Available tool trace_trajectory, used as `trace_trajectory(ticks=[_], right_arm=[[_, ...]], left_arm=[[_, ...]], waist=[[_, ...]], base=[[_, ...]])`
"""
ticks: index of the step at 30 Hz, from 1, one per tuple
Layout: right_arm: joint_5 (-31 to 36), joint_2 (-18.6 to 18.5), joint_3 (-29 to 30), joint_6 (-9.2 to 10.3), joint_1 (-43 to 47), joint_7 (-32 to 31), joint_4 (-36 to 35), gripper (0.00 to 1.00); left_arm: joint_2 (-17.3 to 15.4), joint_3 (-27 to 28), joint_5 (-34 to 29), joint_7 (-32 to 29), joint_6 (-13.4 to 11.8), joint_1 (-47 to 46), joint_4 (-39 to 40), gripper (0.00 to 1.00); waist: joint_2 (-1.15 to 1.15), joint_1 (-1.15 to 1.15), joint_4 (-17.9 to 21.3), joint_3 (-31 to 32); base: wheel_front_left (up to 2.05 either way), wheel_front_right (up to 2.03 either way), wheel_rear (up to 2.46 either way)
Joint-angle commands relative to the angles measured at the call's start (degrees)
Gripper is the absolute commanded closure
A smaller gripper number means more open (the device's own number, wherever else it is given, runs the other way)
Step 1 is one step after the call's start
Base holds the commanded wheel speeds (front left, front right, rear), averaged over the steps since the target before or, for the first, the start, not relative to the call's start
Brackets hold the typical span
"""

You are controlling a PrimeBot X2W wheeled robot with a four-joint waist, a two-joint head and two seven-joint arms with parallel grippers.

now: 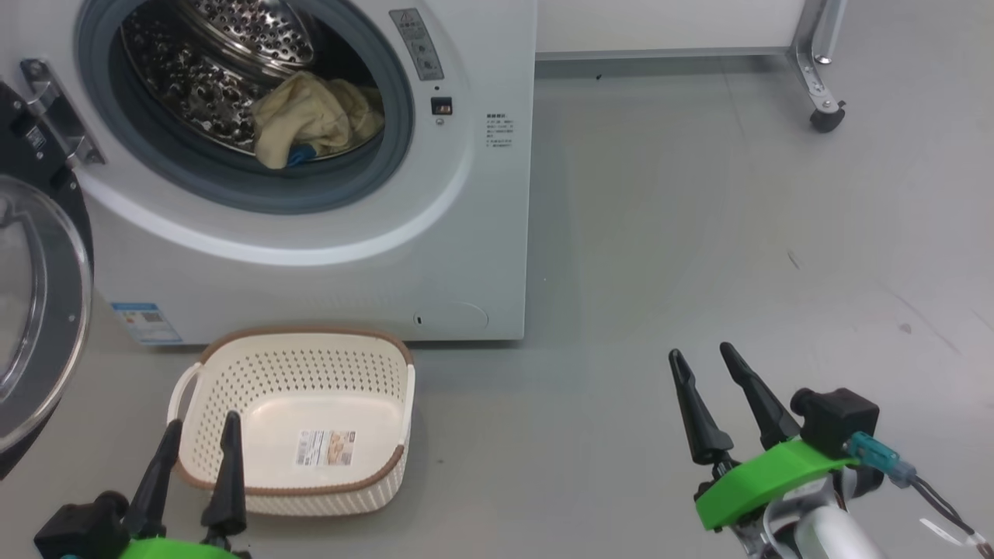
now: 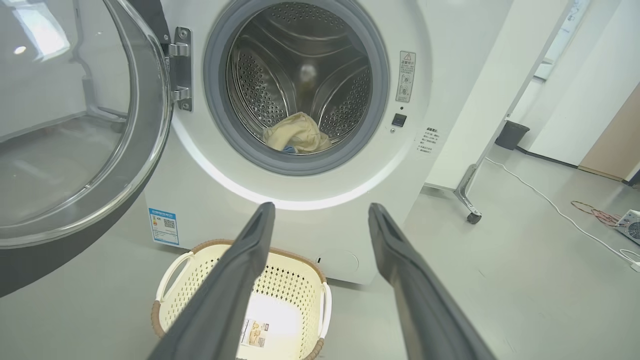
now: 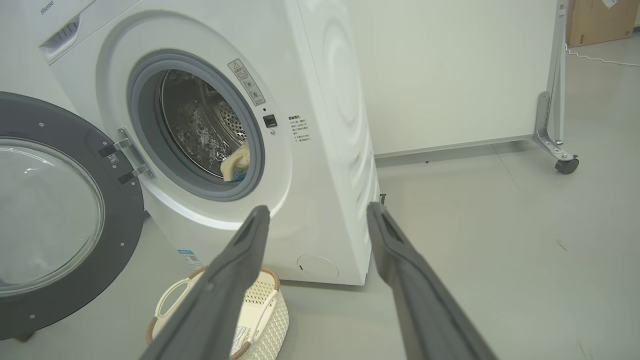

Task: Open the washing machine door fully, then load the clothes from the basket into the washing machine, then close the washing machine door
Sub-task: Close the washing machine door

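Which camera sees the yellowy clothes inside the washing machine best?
The head view. There the clothes look biggest and clearest, heaped at the front of the drum with blue peeking out. The left wrist view shows them smaller. The right wrist view catches just a corner behind the gasket.

Both low: left tool (image 1: pixel 203 421) and right tool (image 1: pixel 701 351) spread wide, empty

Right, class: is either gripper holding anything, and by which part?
Nothing is held. The left gripper and right gripper are both open and empty; the clothes lie inside the washing machine.
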State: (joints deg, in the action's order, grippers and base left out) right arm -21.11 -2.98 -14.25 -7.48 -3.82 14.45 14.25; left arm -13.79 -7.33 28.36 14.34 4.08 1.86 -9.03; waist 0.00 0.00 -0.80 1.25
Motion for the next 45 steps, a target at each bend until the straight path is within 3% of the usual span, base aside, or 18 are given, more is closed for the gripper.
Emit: trace_trajectory(ticks=[1, 13, 45], right_arm=[[0.0, 0.1, -0.8, -0.01, -1.8, 0.5, -1.8, 0.00], [0.0, 0.1, -0.9, -0.01, -2.0, 0.5, -1.8, 0.00], [0.0, 0.1, -1.2, -0.01, -2.0, 0.5, -1.6, 0.00]], left_arm=[[-1.2, 2.8, 0.3, 0.4, 0.2, -1.7, 2.1, 0.00], [-0.9, 3.1, -1.5, 0.6, 0.3, -2.0, 2.0, 0.00], [0.8, 4.8, -3.5, 0.7, 1.9, -2.1, 1.7, 0.00]], waist=[[0.00, 0.00, 0.0, 0.0], [0.00, 0.00, -0.3, -0.3], [0.00, 0.00, 0.0, -0.6]], base=[[-2.17, 1.97, 0.20], [-1.19, 1.18, 0.00], [-0.02, 0.02, 0.00]])
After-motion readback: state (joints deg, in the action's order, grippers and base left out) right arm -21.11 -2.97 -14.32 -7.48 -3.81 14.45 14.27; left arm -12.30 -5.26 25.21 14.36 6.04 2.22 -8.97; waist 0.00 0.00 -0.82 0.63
